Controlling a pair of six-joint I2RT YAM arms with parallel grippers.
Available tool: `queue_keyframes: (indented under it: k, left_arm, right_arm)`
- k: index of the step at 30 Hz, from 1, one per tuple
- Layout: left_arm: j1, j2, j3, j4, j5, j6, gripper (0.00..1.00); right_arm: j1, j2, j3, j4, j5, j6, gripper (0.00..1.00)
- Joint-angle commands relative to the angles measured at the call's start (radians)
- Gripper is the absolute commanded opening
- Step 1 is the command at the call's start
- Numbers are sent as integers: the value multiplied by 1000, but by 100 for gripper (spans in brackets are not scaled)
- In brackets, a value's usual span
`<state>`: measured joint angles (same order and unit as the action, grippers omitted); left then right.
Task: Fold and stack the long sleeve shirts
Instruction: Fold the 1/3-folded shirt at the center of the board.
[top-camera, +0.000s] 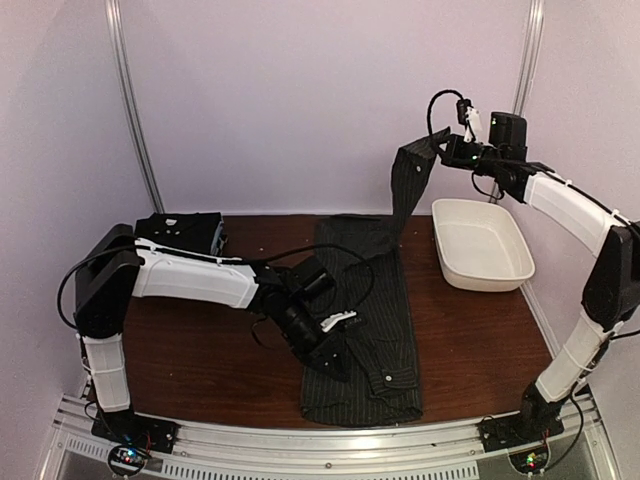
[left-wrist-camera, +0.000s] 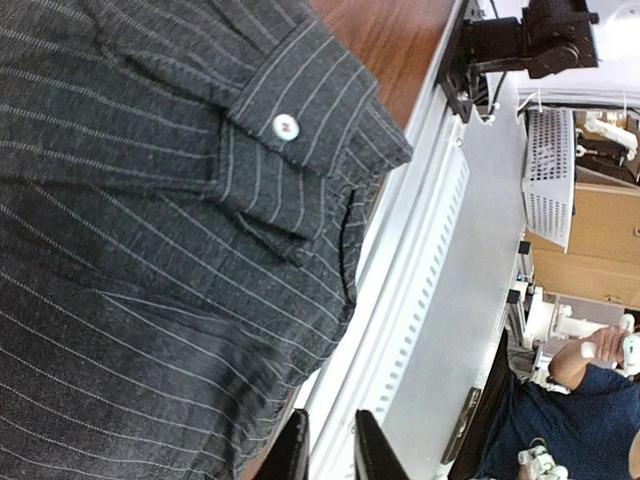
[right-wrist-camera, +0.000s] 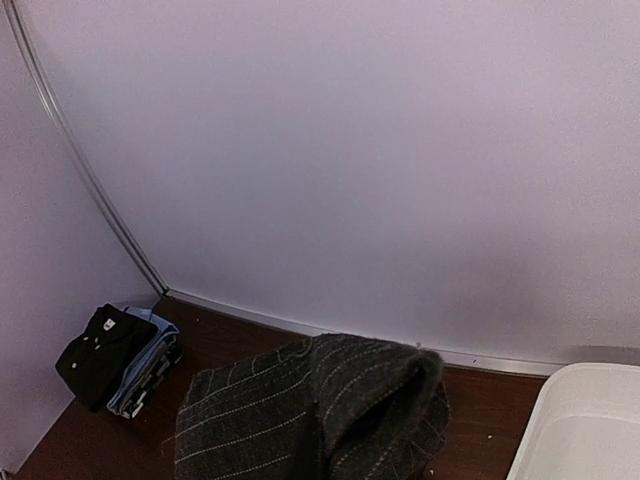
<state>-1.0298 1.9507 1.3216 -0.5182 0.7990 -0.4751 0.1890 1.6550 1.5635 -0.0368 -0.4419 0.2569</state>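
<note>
Top external view: the pinstriped shirt (top-camera: 365, 340) lies lengthwise on the bench (top-camera: 200, 370), one sleeve hoisted high, pinched in the right claw (top-camera: 438, 150) above the white tub (top-camera: 480, 243). Left claw (top-camera: 335, 362) sits low over the shirt's front — fingers (left-wrist-camera: 295, 452) narrowly parted, nothing between them. A folded stack (top-camera: 180, 232) rests at far left.

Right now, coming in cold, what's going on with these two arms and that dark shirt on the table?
They're partway through folding. A pinstriped shirt lies spread on the table. The right gripper pinches one sleeve and holds it high over the back of the table. The left gripper sits low at the shirt's near end by a buttoned cuff, fingers slightly apart with nothing between them. A folded stack lies back left; a white tub stands on the right.
</note>
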Motion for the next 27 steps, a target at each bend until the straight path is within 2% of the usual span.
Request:
queue_keyframes:
  k: [1,10,18,22,27]
  left_arm:
    - [-9,17,24,27,39,15,21]
    - [38,-40,27,42,-13,-23,23]
    - [223,-164,-33,176,-142,-174,23]
    - [303,-157,-31,222,-174,-216,23]
    - [342,-137,-19,248,-181,-228,23]
  right_arm:
    - [-8,-58,-39,-29,-130,-25,0]
    - [22,-76,-122,-144,-326,-115,0]
    - [135,-75,-229,-245,-288,-189,0]
    - [214,-70,-274,-279,-253,-205,0]
    - [318,-56,-309,-375,-193,-243,0]
